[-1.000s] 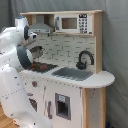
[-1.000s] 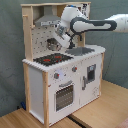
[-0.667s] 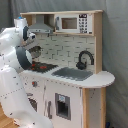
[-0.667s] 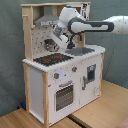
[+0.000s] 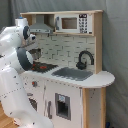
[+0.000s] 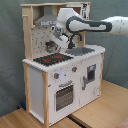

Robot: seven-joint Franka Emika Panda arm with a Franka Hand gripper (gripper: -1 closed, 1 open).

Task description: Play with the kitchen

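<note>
Gripper (image 6: 51,45) above stovetop (image 6: 52,59) of kitchen (image 6: 35,87), finger state can't tell; go slow, avoid clipping hood (image 6: 46,21).

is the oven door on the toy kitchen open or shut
Shut. In the second exterior view the oven door lies flush with the front of the kitchen, with no gap at its top edge.

The large white and light-wood toy kitchen (image 6: 60,75) has smooth matt painted panels edged in pale raw-looking wood. Its curved black faucet (image 5: 85,57) looks like glossy plastic, and the grey sink basin (image 5: 74,74) has a dull metallic sheen. The white robot arm (image 6: 95,25) wears smooth, glossy plastic shells.
</note>
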